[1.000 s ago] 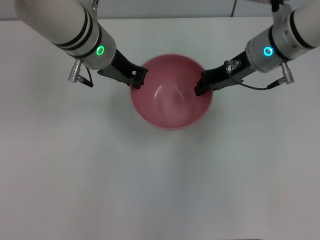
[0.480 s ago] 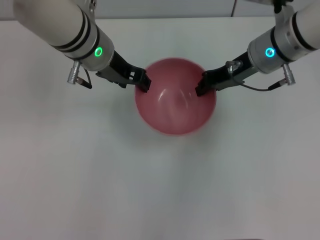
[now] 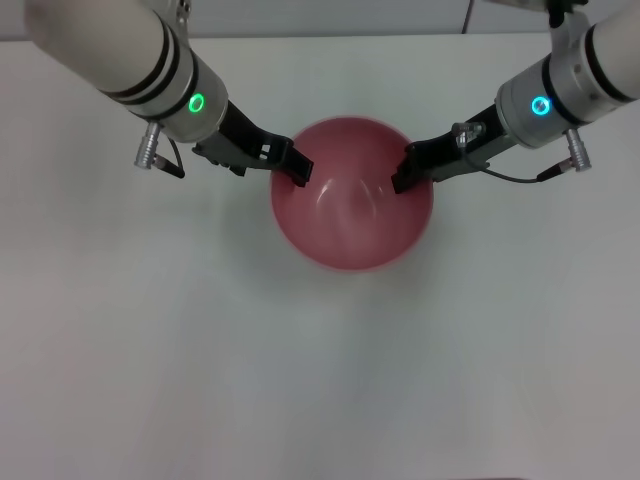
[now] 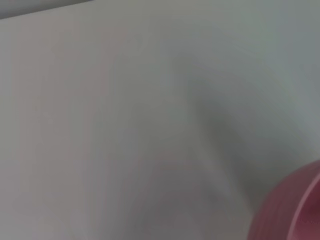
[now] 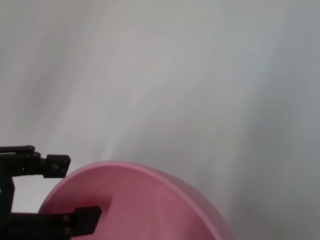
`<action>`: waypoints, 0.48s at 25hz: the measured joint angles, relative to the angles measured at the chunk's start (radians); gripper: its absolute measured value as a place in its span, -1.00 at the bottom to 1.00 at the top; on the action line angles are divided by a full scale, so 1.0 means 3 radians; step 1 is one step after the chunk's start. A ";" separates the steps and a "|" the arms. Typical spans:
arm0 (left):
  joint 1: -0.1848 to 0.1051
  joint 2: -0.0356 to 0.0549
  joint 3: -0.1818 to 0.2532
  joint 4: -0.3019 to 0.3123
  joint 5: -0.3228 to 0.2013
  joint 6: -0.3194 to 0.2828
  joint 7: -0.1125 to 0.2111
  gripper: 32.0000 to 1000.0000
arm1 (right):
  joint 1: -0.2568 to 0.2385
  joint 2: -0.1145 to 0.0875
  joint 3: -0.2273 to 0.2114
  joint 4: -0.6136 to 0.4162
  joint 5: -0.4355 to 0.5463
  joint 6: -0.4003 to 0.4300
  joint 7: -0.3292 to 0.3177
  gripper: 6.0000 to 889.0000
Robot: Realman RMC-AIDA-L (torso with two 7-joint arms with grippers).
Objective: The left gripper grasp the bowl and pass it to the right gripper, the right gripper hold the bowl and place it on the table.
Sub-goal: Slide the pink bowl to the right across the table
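The pink-red bowl [image 3: 350,210] hangs over the middle of the white table [image 3: 300,380], held by the right gripper alone. My right gripper [image 3: 402,177], on the blue-lit wrist, is shut on the bowl's right rim. My left gripper [image 3: 293,167], on the green-lit arm, is at the left rim. In the right wrist view the bowl [image 5: 150,205] fills the lower part. There the right gripper's fingers grip the rim, one outside and one inside. The left wrist view catches only an edge of the bowl [image 4: 295,210].
Bare white tabletop lies all around the bowl. The table's far edge [image 3: 330,36] runs along the top of the head view.
The bowl shifted slightly right and down in the head view, then held still. The left gripper's fingers reached further over the rim and spread apart. The right gripper kept its hold.
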 joint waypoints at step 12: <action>0.0002 0.0014 -0.0039 0.0134 -0.0028 -0.0161 0.0008 0.69 | -0.0069 -0.0020 0.0051 0.0002 0.0002 -0.0006 0.0008 -0.75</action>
